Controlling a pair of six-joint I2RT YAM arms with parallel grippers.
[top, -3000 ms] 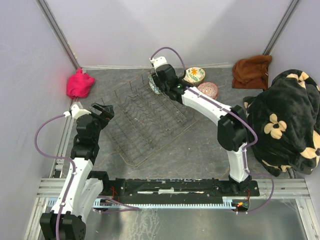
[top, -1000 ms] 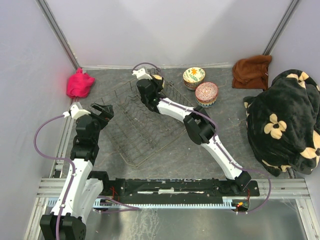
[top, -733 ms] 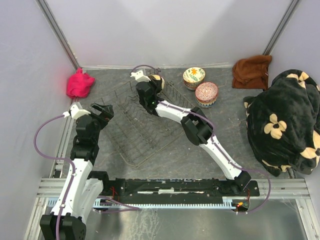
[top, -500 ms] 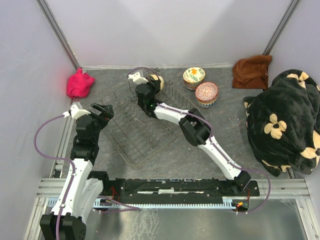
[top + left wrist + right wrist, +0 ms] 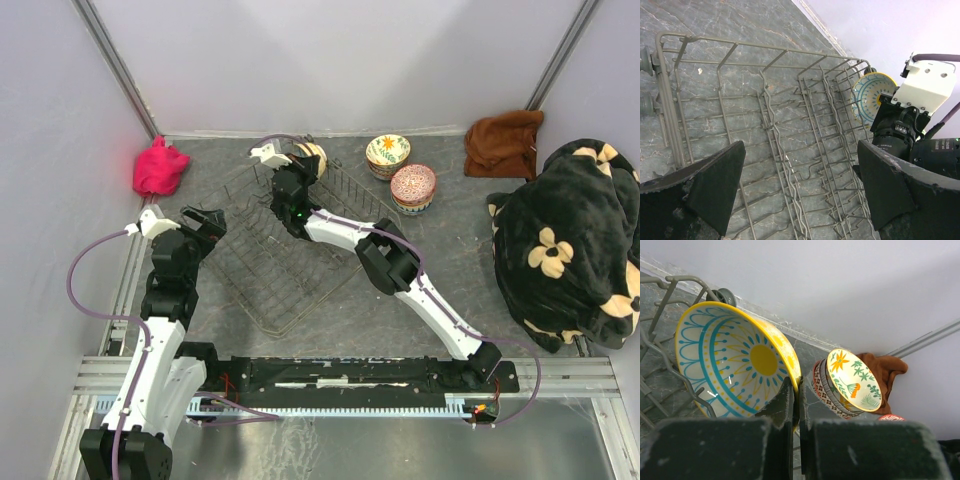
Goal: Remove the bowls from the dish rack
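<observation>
One yellow-rimmed bowl (image 5: 735, 365) with a blue and yellow sunburst inside stands on edge in the far corner of the dish rack (image 5: 290, 240). My right gripper (image 5: 797, 390) is shut on its rim, one finger inside and one outside. The same bowl (image 5: 867, 97) shows in the left wrist view beside the right wrist. Two stacks of bowls (image 5: 388, 152) (image 5: 413, 185) sit on the table right of the rack. At the rack's left side my left gripper (image 5: 205, 220) hangs open over bare rack wires (image 5: 780, 130), holding nothing.
A pink cloth (image 5: 160, 168) lies at the back left. A brown cloth (image 5: 505, 140) and a black floral blanket (image 5: 570, 240) fill the right side. The back wall runs just behind the rack and the stacked bowls (image 5: 852, 380).
My right arm has swung left from the stacked bowls to the rack's far corner, and its jaws have closed on the yellow bowl's rim. The left arm has stayed still.
</observation>
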